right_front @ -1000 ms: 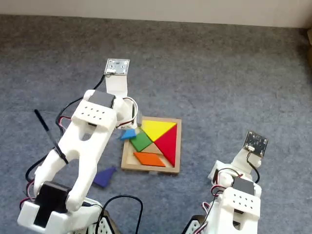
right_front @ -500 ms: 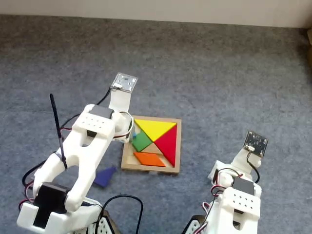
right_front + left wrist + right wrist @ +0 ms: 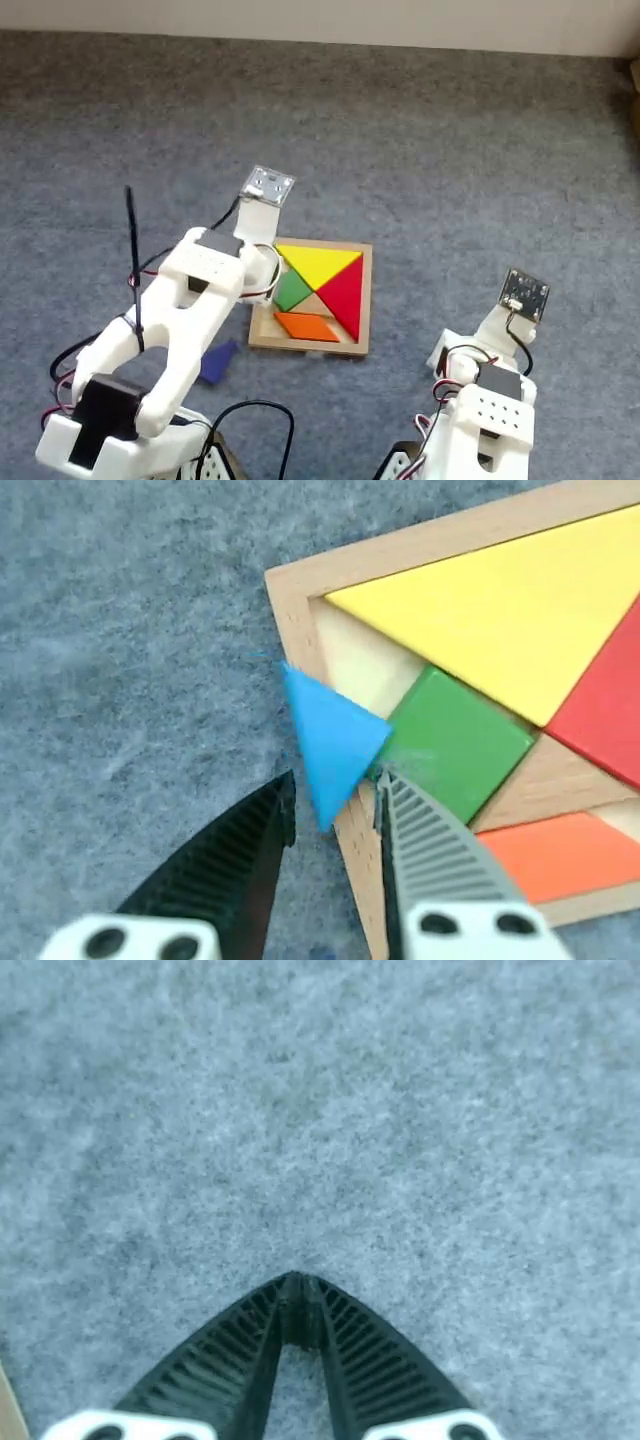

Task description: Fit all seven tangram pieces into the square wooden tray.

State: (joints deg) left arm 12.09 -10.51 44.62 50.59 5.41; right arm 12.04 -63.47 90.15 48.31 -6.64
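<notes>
Grey, carpet-like tabletop (image 3: 480, 150) under two white arms. Swung the left arm (image 3: 190, 300) over the last second from beside the wooden tray (image 3: 367, 300) to above its left rim, with the wrist board carried toward the tray too. Hid, from the high view, the blue triangle (image 3: 335, 745) that a second earlier had shown just outside that rim.

Kept the left jaws part open around that blue triangle's lower corner, not gripping it, seen in the left wrist view. It lay tilted, its upper part across the wooden rim and over a pale empty slot between the yellow triangle (image 3: 500, 600) and the green square (image 3: 455, 745). Not yet laid flat; probably still to be gripped and lowered, with a turn needed to clear the rim and settle against the green square.

Left unchanged inside the tray: yellow triangle, red triangle (image 3: 345, 295), green square, orange parallelogram (image 3: 307, 325). Left a purple piece (image 3: 215, 362) in the same spot on the tabletop, near the tray's lower left corner, waiting for a later pick.

Kept the right arm (image 3: 490, 400) parked, right jaws closed on nothing above bare grey surface, same as before.
</notes>
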